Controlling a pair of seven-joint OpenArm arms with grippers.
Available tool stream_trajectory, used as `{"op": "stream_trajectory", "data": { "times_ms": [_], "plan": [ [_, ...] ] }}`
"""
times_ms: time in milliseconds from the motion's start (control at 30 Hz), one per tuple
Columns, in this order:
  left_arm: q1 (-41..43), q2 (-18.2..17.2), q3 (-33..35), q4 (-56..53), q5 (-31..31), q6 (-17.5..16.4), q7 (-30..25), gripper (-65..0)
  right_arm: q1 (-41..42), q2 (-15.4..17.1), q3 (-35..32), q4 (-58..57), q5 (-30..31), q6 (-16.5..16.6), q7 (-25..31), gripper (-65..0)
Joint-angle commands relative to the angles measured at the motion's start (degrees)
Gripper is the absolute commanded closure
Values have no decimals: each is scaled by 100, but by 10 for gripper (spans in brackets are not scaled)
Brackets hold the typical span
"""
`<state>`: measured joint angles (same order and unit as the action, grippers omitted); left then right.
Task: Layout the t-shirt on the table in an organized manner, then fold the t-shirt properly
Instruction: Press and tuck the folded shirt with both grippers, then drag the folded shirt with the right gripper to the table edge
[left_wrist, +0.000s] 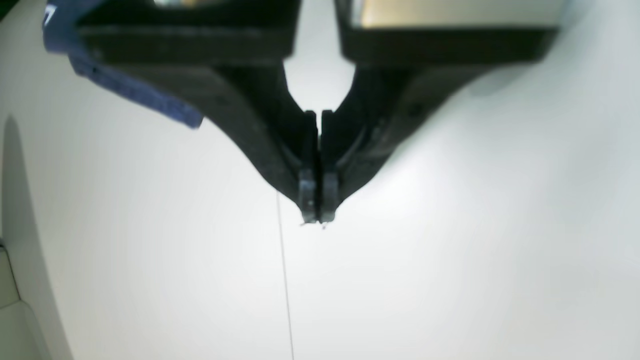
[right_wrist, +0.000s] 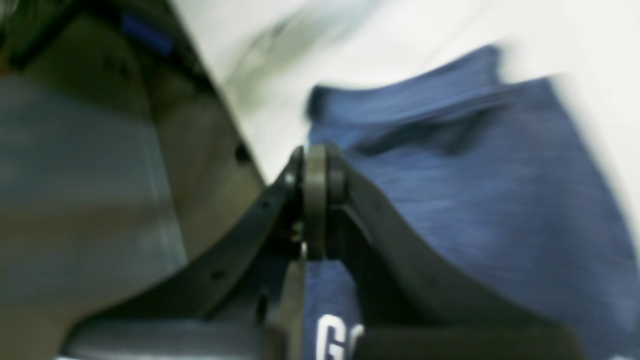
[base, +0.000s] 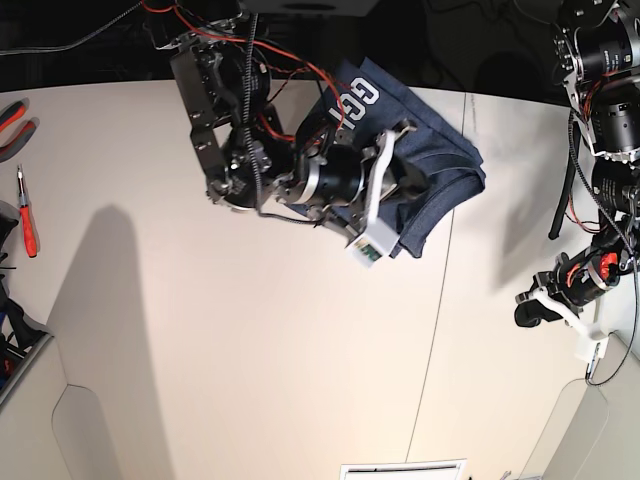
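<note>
Spanning the frame, off-white table (base: 250, 350) — thin dark seam (base: 432, 300), red-handled tools (base: 25, 215) at edge

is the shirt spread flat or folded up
Folded up: the shirt is a compact stack of layers at the far side of the table, not spread.

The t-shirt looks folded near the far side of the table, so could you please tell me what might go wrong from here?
1. The right gripper, jaws shut, sits right over the t-shirt; pulling away carelessly could snag the fabric and undo the fold.
2. The shirt lies near the far edge of the table, so a drag might push it off.
3. The left gripper is shut above bare table; it cannot help steady the cloth.
</note>
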<state>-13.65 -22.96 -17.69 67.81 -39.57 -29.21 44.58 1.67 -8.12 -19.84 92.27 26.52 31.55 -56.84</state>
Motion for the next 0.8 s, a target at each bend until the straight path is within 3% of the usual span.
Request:
{"op": "stream_trajectory", "data": {
  "times_ms": [0, 133, 300, 500, 633, 767],
  "plan": [
    [-52, -85, -52, 92, -138, -59, -103, 0, 68, -48, -133, 20, -103, 28, 199, 0],
    [240, -83, -61, 92, -173, -59, -105, 0, 68, -48, -343, -433, -872, -63, 706, 0],
    [612, -70, -61, 92, -376, -61, -107, 0, 70, -46, -243, -1397, -1790, -417, 1283, 0],
    [826, 74, -61, 92, -599, -280, -105, 0, 85, 26, 400, -2028, -2791, -1333, 1821, 0],
    [824, 125, -61, 92, -643, -321, -103, 0, 184, 389, 1067, -2037, -2914, -1873, 1827, 0],
    [826, 122, -61, 92, -693, -387, -103, 0, 229, 837, 1871, -2037, -2909, -1982, 1818, 0]
  ]
}}
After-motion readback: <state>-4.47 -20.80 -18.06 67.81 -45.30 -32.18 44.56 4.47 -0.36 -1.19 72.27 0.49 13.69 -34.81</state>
